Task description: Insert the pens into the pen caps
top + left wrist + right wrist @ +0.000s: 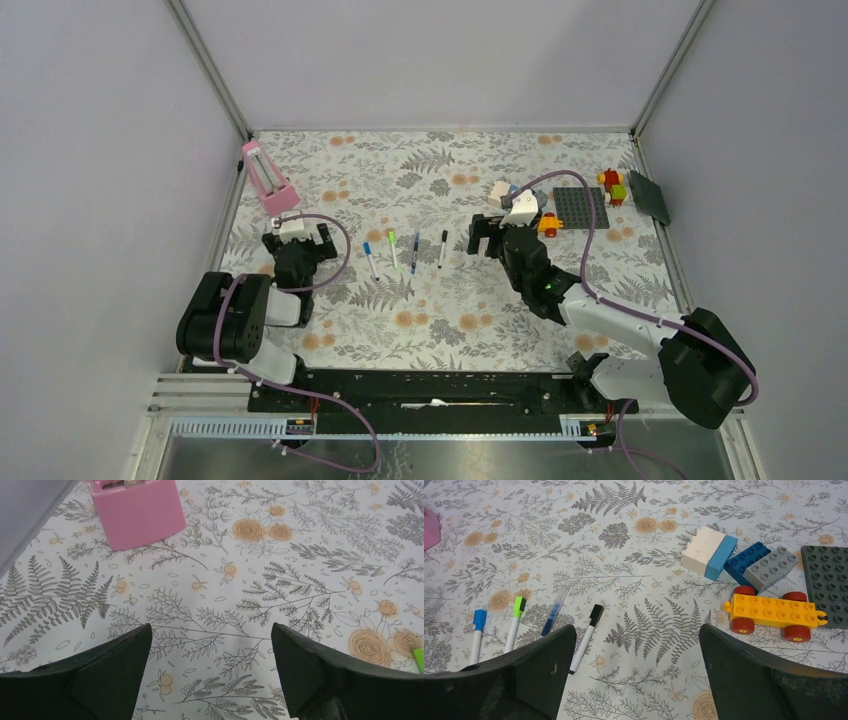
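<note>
On the floral bench (440, 330) your four pens (415, 252) all look capped — likely finished; left fingers (100, 680) and right fingers (514, 680) spread, empty.

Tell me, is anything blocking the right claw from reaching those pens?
Nothing visible. Only bare tablecloth lies between the open right gripper and the nearest pen, the black-capped one. The toy bricks sit off to its other side.
</note>
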Robot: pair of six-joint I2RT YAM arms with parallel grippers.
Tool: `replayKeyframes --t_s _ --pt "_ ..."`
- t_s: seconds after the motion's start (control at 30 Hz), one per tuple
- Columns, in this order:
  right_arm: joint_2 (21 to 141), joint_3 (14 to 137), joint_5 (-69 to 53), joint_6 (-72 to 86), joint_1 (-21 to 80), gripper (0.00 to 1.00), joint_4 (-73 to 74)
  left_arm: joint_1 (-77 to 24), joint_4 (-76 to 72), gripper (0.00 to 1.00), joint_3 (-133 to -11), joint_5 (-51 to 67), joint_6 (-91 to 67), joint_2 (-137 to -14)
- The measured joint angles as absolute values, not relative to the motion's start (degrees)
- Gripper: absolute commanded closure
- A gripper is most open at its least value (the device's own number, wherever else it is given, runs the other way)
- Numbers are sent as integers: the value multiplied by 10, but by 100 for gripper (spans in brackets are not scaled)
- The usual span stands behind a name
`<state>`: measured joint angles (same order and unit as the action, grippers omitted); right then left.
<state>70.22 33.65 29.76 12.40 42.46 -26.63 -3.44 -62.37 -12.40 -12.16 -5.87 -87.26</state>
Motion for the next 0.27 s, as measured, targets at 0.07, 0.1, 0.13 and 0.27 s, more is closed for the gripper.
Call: replayKeyframes --t_s 0.07,0.1,0.13,0.27 --pt "699 333 293 125 423 0 -268 -35 -634 1 -125 -120 -58 -873" --pt "698 332 292 125 423 0 -269 -35 -637 1 -125 -120 -57 -873" --pt "698 331 290 125 422 0 -270 -35 -640 1 -125 -120 -56 -873" --pt "697 330 272 128 412 0 -274 -35 -641 1 -126 -119 -56 -873"
